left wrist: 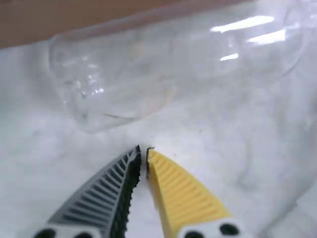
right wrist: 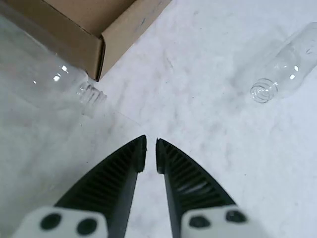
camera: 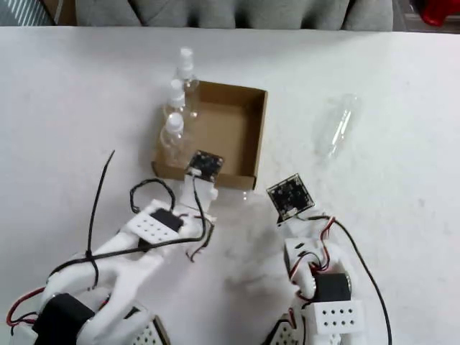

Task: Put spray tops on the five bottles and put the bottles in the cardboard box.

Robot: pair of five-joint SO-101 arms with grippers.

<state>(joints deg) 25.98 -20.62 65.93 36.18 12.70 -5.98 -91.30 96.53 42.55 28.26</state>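
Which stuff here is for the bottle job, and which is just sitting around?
For the job:
cardboard box
three bottles with spray tops
topless bottle lying by the box's corner
second topless bottle lying farther out on the table

Just sitting around:
black cable
grey cushions behind the table
red thing

Left end effector [left wrist: 143, 154], right end effector [right wrist: 151, 147]: both closed.

The white plastic left arm [camera: 136, 248] and right arm [camera: 316, 280] carry black servo blocks and loose black and red cables [camera: 93, 215]. The left gripper [left wrist: 143, 151] has one grey and one yellow ribbed finger. The right gripper [right wrist: 151, 144] has black fingers [right wrist: 119, 173] on a white, screw-holed base.
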